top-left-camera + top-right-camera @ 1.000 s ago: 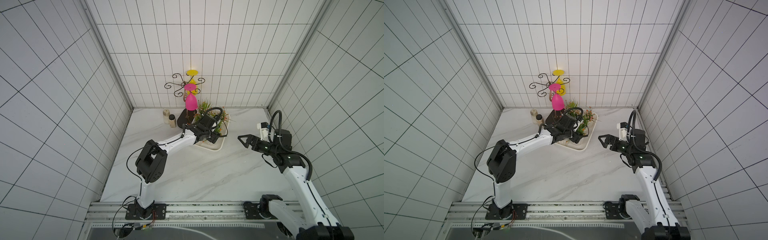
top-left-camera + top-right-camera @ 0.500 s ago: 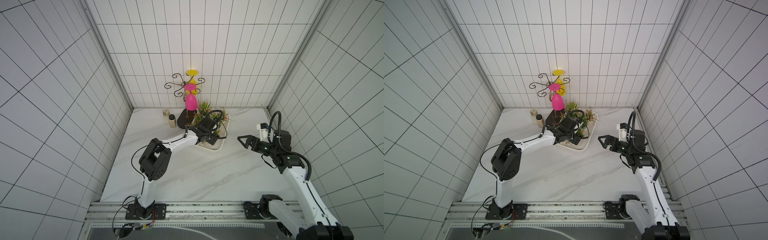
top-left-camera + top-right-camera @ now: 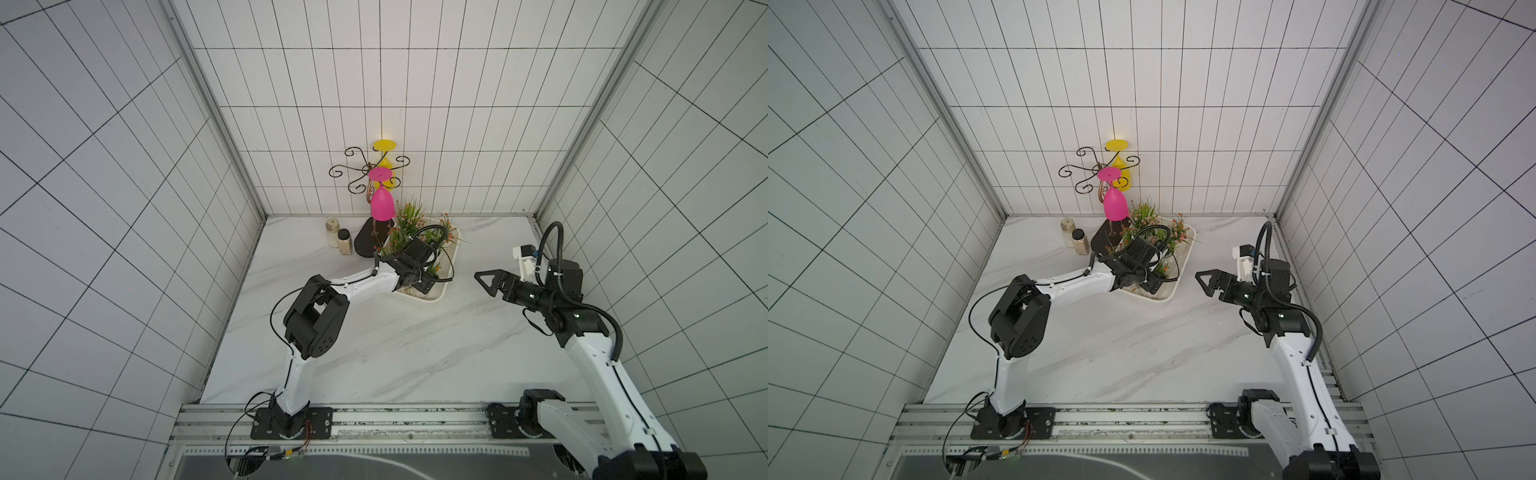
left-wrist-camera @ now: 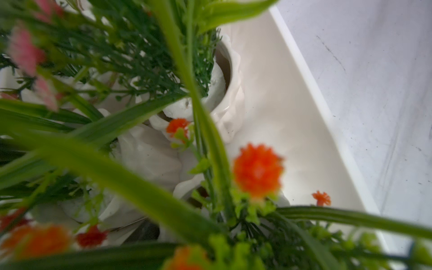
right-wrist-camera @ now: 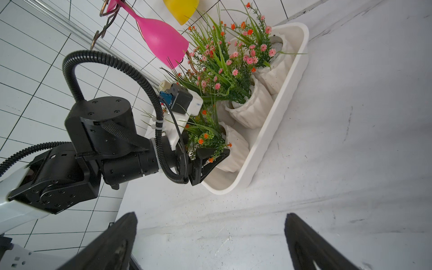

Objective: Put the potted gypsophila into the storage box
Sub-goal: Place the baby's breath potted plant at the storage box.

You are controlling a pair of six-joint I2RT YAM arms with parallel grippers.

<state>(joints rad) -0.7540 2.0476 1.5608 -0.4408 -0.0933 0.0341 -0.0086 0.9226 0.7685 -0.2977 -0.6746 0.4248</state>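
Observation:
The storage box [image 3: 437, 297] [image 3: 1165, 296] [image 5: 268, 140] [image 4: 315, 93], a shallow white tub, stands at the back of the marble table. It holds several white pots of green plants with pink and orange flowers. My left gripper [image 3: 424, 284] [image 3: 1152, 285] [image 5: 211, 155] reaches into the box's near end. It is shut on the potted gypsophila [image 5: 236, 152] [image 3: 432, 270] there, gripping just above the pot's rim. In the left wrist view, leaves hide the fingers. My right gripper [image 3: 484, 282] [image 3: 1204, 282] [image 5: 211, 215] hovers open and empty, to the right of the box.
Two more pots [image 5: 252, 105] [image 5: 273, 72] fill the box's middle and far end. Behind the box, a black wire rack hangs a pink glass [image 3: 381, 203] and a yellow glass [image 3: 384, 146]. Two small jars [image 3: 338, 237] stand beside the rack. Tiled walls enclose three sides.
The left arm's elbow has swung slightly right. Its gripper, with the plant in it, has edged a little toward the box's near end. The right arm has not moved.

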